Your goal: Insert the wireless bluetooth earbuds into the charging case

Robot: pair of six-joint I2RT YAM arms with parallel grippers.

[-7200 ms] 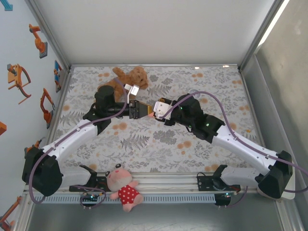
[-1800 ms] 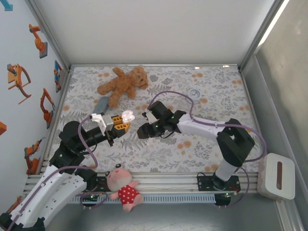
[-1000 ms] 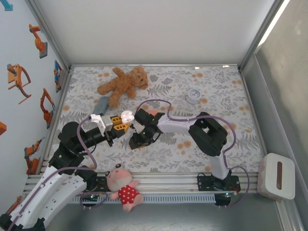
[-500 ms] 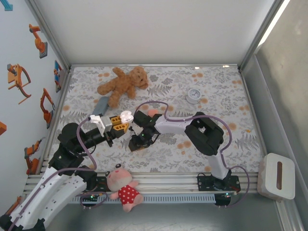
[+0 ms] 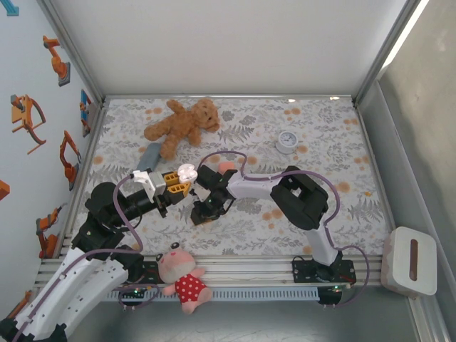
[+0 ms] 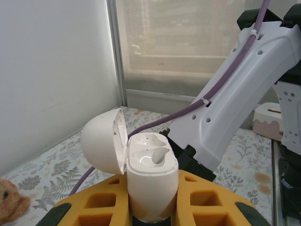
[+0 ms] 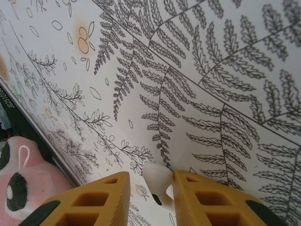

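Observation:
My left gripper is shut on the white charging case and holds it upright above the cloth. The case's lid hangs open to the left, and both sockets look empty. My right gripper points down at the patterned cloth just right of the left gripper. A small white earbud lies on the cloth between its yellow fingers. The earbud touches the right finger, and a gap is left to the other finger.
A brown teddy bear lies at the back left, with a grey-blue object beside it. There is a round white object at the back right. A pink plush doll sits at the near edge, and a white box is off the cloth, right.
The right gripper has slid left and toward the near edge, coming down onto the cloth. Its jaws have narrowed around the earbud. The left arm and the case have moved left.

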